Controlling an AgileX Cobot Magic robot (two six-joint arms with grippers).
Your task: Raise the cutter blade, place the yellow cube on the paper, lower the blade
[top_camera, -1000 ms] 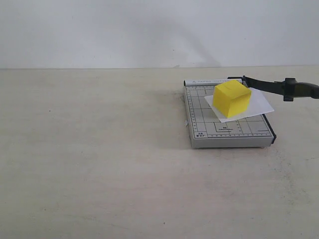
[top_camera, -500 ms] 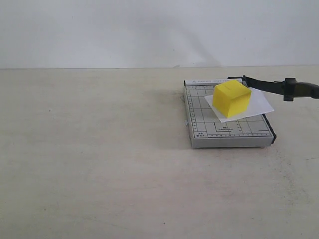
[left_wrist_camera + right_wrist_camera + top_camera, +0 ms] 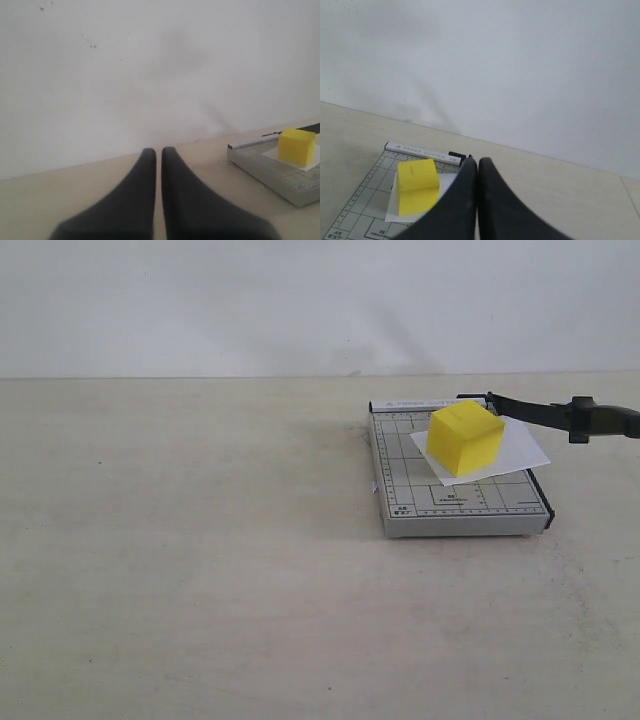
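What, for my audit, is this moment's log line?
cube: on paper | blade: not down, handle out beyond board | left gripper: shut, empty | right gripper: shut, empty

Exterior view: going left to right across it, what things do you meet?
Left edge of the trimmer board → yellow cube → uncovered corner of the paper → handle end of the cutter blade.

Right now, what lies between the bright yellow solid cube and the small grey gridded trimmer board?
The small white paper sheet: the yellow cube sits on it, over the grey board, in the exterior view.
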